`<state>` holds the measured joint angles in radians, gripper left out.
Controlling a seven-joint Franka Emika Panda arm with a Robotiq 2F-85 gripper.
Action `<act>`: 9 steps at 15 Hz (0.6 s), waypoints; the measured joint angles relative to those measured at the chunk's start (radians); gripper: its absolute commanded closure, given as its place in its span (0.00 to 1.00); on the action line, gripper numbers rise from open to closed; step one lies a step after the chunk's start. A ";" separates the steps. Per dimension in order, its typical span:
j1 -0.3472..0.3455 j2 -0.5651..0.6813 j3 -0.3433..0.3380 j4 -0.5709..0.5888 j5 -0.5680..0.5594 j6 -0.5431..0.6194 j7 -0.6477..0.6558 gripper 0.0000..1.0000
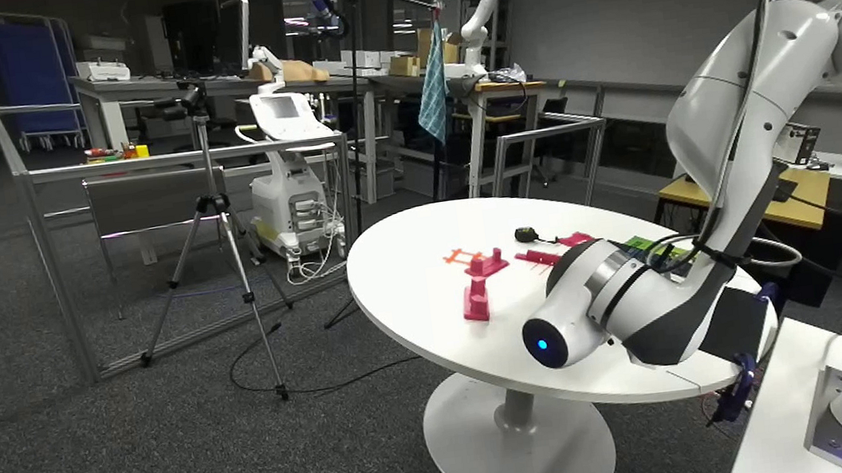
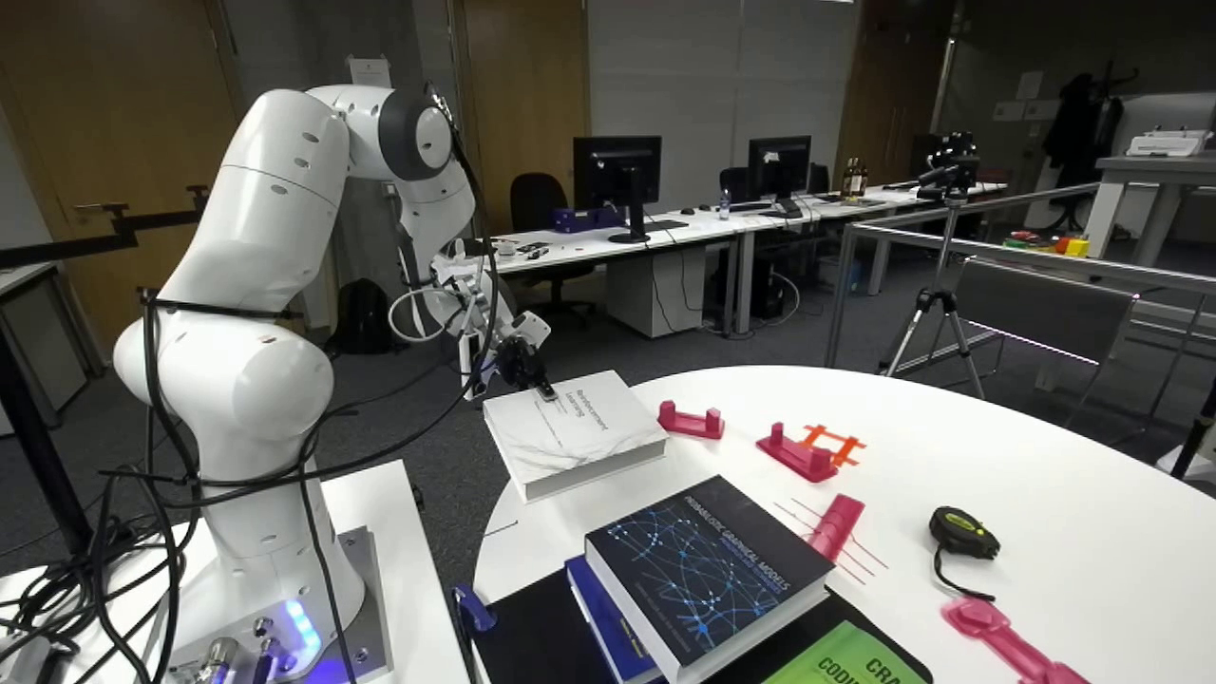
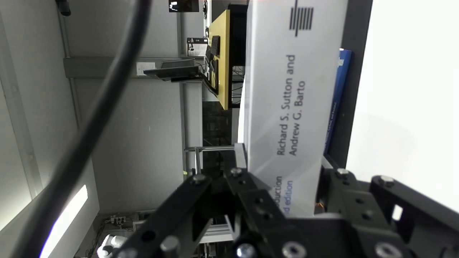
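The pincer (image 3: 284, 159) is clamped across the spine side of a white book (image 2: 575, 427), gripping it through its thickness. The white book is held roughly level above the tabletop (image 2: 1092, 532), near the edge. A dark book (image 2: 708, 570) lies on a blue book (image 2: 605, 617), which in turn rests on a black sheet (image 2: 522, 636). A pink bracket (image 2: 692, 425) stands near the white book; a tape measure (image 2: 964, 534) lies well apart from the pincer.

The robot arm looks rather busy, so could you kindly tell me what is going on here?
The gripper of the robot arm is holding a white book titled Reinforcement Learning, clamped across its thickness. The book appears lifted above the round table. Nearby, a dark book lies on a blue book.
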<state>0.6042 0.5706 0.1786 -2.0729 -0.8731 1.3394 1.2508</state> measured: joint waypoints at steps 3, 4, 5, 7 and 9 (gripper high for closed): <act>0.000 0.000 0.000 0.000 0.000 0.000 0.000 0.81; -0.003 0.004 0.004 0.001 0.000 0.012 0.000 0.81; -0.009 0.014 0.011 0.004 0.000 0.035 0.000 0.81; -0.016 0.040 0.020 0.008 0.000 0.081 0.000 0.81; -0.018 0.059 0.022 0.017 0.000 0.106 0.000 0.81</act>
<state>0.5858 0.6295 0.2005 -2.0559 -0.8734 1.4455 1.2508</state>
